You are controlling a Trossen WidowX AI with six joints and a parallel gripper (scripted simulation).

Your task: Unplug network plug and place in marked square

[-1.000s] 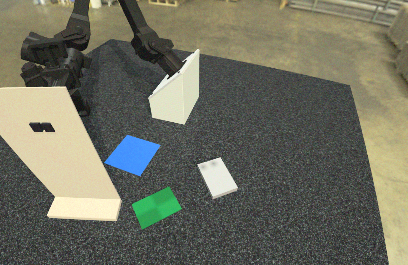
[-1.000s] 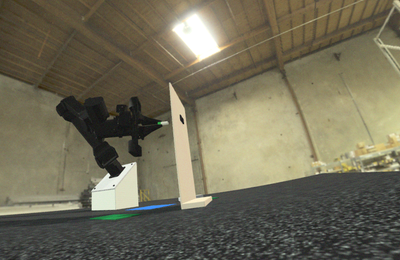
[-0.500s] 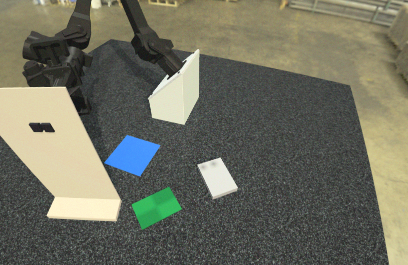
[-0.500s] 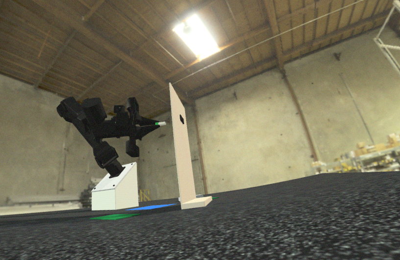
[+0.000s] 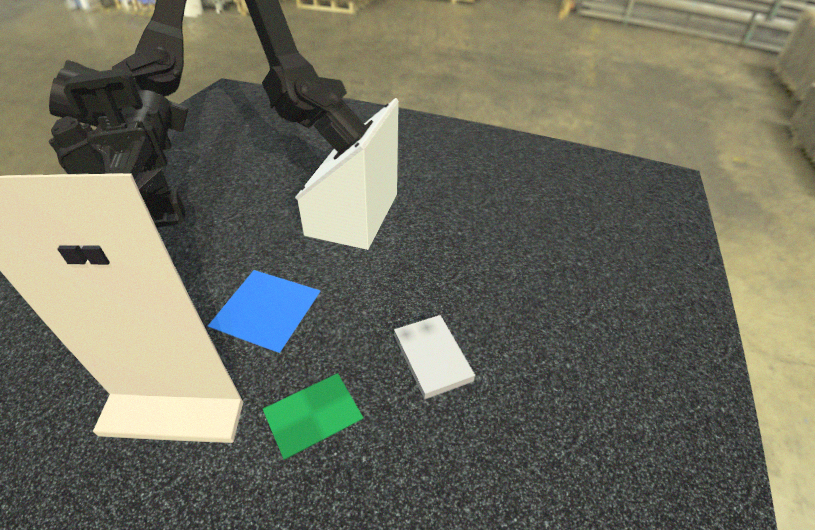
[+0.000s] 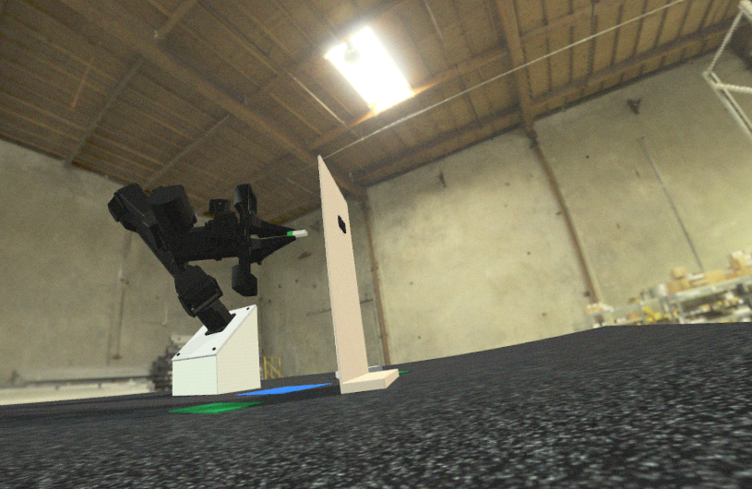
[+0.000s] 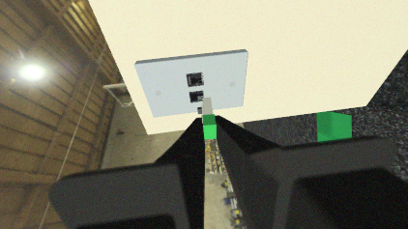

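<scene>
My gripper point(image 6: 293, 233) point(image 7: 208, 122) is shut on the network plug point(image 6: 300, 232) point(image 7: 207, 104), a small pale block with a green rear part. The plug points at the upright cream panel point(image 5: 139, 300) point(image 6: 342, 288) point(image 7: 309, 46). In the exterior view a gap shows between the plug's front end and the panel. The grey-blue faceplate point(image 7: 169, 80) on the panel has dark sockets point(image 7: 194, 79); the lowest is partly hidden by the plug. A blue square point(image 5: 264, 312) point(image 6: 284, 389) lies flat on the table. The panel hides the fingertips in the top view.
A green patch point(image 5: 312, 412) lies beside the panel's foot point(image 5: 170, 418); another green patch point(image 6: 215, 408) shows in the exterior view. A white flat block point(image 5: 434, 357) lies right of the blue square. The arm's white sloped base point(image 5: 333, 209) point(image 6: 238, 351) stands behind it. The panel rises close ahead of the plug.
</scene>
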